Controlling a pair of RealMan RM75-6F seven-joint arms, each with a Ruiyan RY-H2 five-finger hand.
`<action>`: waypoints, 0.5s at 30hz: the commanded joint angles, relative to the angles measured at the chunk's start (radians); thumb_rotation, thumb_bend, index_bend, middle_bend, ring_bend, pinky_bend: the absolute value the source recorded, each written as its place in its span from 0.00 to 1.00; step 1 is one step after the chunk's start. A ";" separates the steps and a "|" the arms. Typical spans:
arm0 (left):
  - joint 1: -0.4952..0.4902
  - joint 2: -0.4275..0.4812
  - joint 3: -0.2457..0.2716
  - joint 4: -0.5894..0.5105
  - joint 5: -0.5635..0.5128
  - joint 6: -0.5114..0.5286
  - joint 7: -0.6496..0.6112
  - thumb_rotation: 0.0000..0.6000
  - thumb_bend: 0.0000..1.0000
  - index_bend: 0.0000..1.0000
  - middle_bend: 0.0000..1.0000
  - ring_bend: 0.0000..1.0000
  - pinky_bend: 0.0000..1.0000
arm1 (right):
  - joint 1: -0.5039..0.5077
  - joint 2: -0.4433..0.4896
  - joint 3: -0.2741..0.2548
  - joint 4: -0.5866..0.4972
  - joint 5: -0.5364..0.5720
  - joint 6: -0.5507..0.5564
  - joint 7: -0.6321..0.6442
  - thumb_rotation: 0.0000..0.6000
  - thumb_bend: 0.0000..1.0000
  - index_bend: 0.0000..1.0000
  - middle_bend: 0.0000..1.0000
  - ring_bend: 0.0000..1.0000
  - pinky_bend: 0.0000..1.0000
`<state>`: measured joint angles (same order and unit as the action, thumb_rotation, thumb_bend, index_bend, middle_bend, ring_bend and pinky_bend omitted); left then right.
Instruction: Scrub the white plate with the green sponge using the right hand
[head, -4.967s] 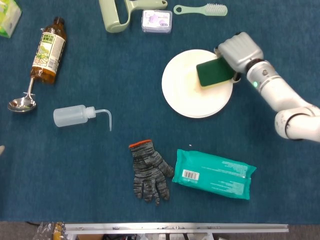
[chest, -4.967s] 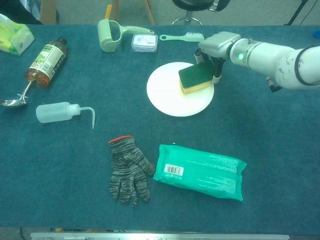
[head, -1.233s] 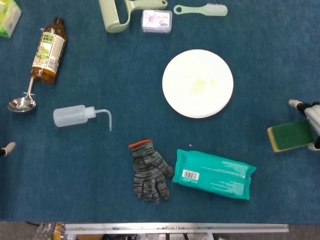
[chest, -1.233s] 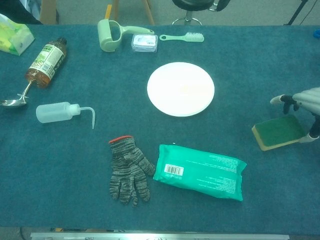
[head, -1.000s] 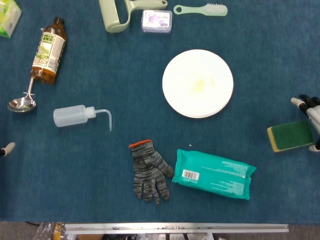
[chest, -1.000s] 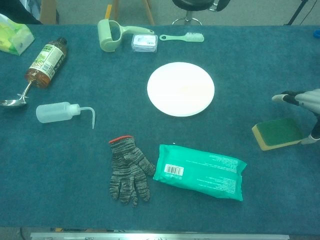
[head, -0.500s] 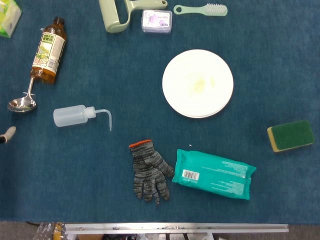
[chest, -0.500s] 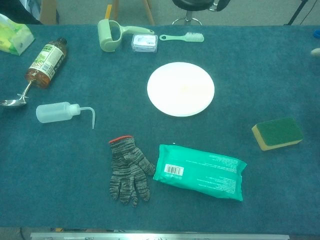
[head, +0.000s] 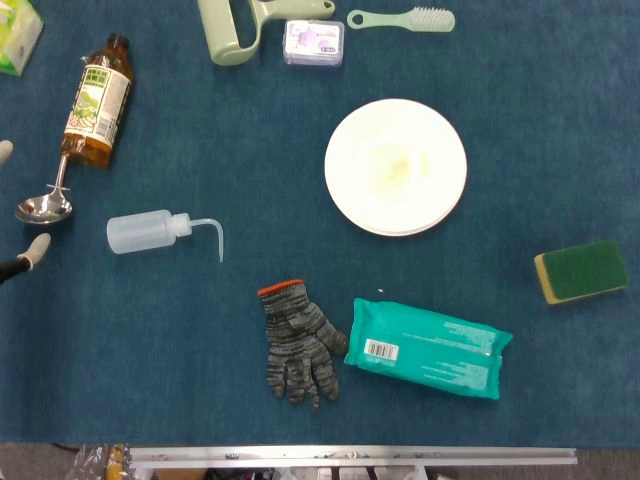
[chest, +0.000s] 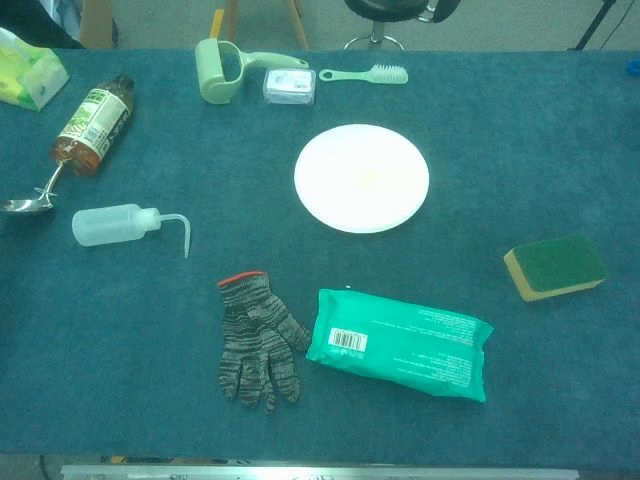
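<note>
Sponge (head: 581, 271) lies green side up on the blue surface (head: 250, 180), well apart from the plate (head: 396, 166), the right hand out of sight, and only fingertips (head: 36, 246) of the left hand showing, grip impossible to tell.

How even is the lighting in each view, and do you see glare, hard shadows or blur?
Head view: even, soft light; only faint shadows, as under the sponge; the plate is bright with a faint yellowish patch; sharp focus. Chest view: just as soft, sharp on the table, with dull sheen on the wipes pack.
</note>
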<state>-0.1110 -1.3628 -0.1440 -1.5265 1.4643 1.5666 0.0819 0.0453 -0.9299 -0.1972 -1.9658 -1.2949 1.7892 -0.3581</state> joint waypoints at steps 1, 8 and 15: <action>0.004 -0.005 0.005 -0.007 0.001 0.008 0.018 1.00 0.00 0.18 0.00 0.00 0.10 | -0.098 -0.042 0.011 0.006 -0.007 0.115 -0.081 1.00 0.00 0.13 0.26 0.13 0.28; 0.019 -0.013 0.005 -0.010 0.002 0.041 0.004 1.00 0.00 0.20 0.02 0.00 0.09 | -0.202 -0.098 0.037 0.025 -0.025 0.203 -0.081 1.00 0.00 0.14 0.26 0.13 0.28; 0.032 -0.036 0.007 0.038 -0.017 0.050 -0.006 1.00 0.00 0.20 0.02 0.00 0.09 | -0.219 -0.107 0.080 0.077 0.049 0.098 -0.003 1.00 0.00 0.15 0.26 0.13 0.28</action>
<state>-0.0823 -1.3930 -0.1389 -1.4974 1.4514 1.6159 0.0798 -0.1710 -1.0348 -0.1342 -1.9068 -1.2726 1.9252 -0.3892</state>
